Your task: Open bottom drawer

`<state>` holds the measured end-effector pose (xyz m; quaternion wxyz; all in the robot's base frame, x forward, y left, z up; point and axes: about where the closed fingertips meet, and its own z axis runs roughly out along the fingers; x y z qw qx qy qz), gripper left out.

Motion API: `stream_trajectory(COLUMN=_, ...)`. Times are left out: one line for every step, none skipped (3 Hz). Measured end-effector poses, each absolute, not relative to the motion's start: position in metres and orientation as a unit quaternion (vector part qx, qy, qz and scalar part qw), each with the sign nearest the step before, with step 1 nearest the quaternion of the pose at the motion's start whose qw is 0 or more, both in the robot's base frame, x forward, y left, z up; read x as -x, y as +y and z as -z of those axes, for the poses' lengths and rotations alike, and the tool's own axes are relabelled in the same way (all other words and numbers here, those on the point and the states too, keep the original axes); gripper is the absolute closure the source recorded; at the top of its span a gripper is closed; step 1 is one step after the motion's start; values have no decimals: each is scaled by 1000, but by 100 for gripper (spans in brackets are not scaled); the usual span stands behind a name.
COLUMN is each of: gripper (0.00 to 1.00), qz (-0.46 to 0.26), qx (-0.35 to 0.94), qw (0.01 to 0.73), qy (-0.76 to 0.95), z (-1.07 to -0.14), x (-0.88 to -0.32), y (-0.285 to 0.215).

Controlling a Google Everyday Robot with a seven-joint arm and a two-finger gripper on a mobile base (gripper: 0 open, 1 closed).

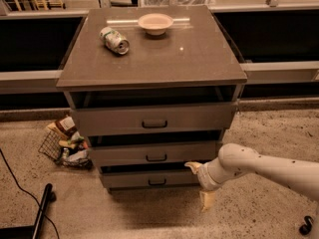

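The bottom drawer [134, 179] is the lowest of three grey-brown fronts, with a small dark handle [157, 181] at its centre. It stands slightly out, with a dark gap above it. The middle drawer [149, 153] and the top drawer [149, 118] stand above it. My gripper [200, 183] is at the right end of the bottom drawer front, to the right of the handle. One yellowish finger [192, 167] points at the drawer's upper edge. The other finger [207, 199] hangs down toward the floor. The fingers are spread apart with nothing between them.
On the cabinet top [199, 59] lie a tipped can [114, 39] and a pale bowl [155, 22]. A wire basket of rubbish [67, 143] sits on the floor left of the cabinet. A dark pole and cable [40, 210] lie at the lower left. A caster [305, 227] shows at the lower right.
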<state>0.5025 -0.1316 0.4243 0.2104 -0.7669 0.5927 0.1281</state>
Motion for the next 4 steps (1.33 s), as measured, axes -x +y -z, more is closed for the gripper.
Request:
stream_trajectory(gripper=0, qz=-140, qx=770, qw=216, qy=584, z=-378, x=-516, y=-135)
stream_trajectory(gripper=0, qz=-160, qx=761, qw=222, qy=588, z=-327, x=-532, y=-139)
stream_trajectory(gripper=0, qz=-160, qx=761, qw=222, qy=588, z=-326, x=-532, y=-139)
stream_trajectory(gripper=0, qz=-156, qx=776, qw=223, qy=568, z=-303, x=-541, y=-138)
